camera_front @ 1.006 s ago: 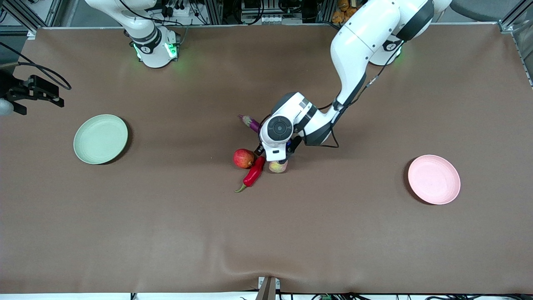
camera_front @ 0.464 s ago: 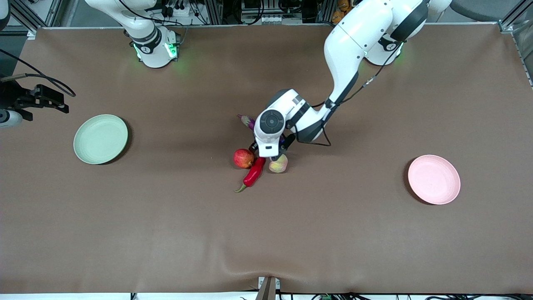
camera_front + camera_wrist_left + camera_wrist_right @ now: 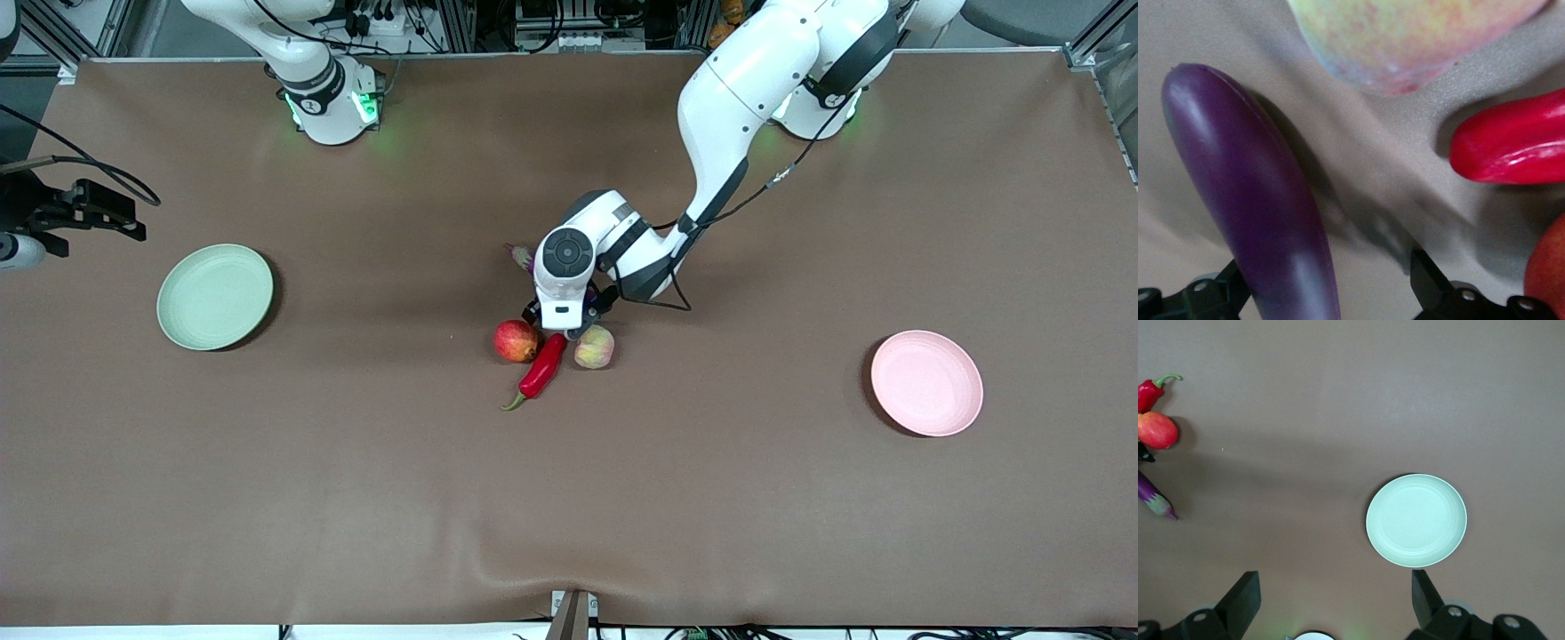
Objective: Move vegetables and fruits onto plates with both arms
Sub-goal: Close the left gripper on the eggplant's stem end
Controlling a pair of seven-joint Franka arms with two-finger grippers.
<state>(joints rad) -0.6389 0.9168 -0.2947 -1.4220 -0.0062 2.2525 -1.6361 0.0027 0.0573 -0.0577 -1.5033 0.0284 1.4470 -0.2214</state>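
The purple eggplant [image 3: 1251,193] lies between the fingers of my open left gripper [image 3: 1328,293], closer to one finger [image 3: 1225,293] than to the other. In the front view the left gripper [image 3: 569,320] hangs low over the eggplant, whose pale cap [image 3: 520,256] pokes out. The peach [image 3: 594,347], red chili [image 3: 542,366] and apple [image 3: 517,340] lie just nearer the camera, close together. The green plate [image 3: 214,296] sits toward the right arm's end and the pink plate [image 3: 926,382] toward the left arm's end. My right gripper [image 3: 1333,600] hovers open and high beside the green plate [image 3: 1416,520].
Brown cloth [image 3: 569,498] covers the whole table, with a ripple near its front edge. The two arm bases stand along the back edge. Wide bare cloth lies between the cluster and each plate.
The left hand has slid from over the peach to over the eggplant, uncovering the peach. The right gripper shifted slightly at the table's end.
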